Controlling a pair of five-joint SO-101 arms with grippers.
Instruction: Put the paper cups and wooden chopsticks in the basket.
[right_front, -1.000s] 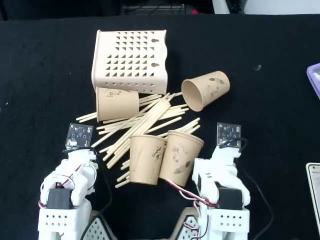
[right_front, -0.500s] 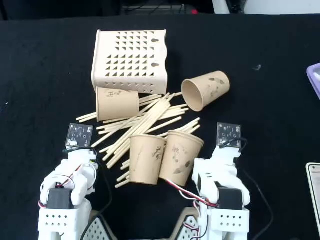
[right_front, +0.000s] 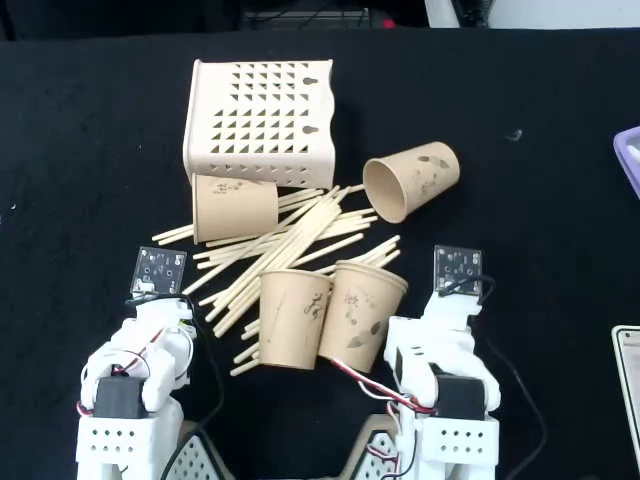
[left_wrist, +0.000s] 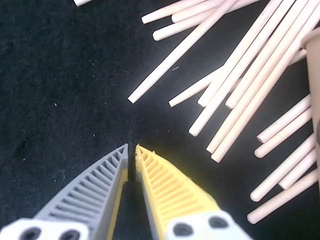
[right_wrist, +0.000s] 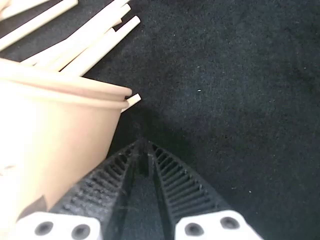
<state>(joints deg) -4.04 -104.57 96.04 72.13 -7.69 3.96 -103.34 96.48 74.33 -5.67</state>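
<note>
Read left tool (left_wrist: 131, 147) as pressed together, empty, above bare desk (left_wrist: 60, 75); right tool (right_wrist: 145, 142) likewise together, just beside nearest cup (right_wrist: 50, 135). Locate chopsticks (right_front: 290, 240) scattered between both tools and basket (right_front: 258, 122), ahead of left tool, the nearer one, long axes slanting toward basket. Expect several chopsticks partly covered by cups (right_front: 290, 320); basket opening hard to make out.

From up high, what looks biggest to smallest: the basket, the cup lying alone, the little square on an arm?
1. basket
2. lone cup
3. square board; the two arms' boards look alike.
</note>
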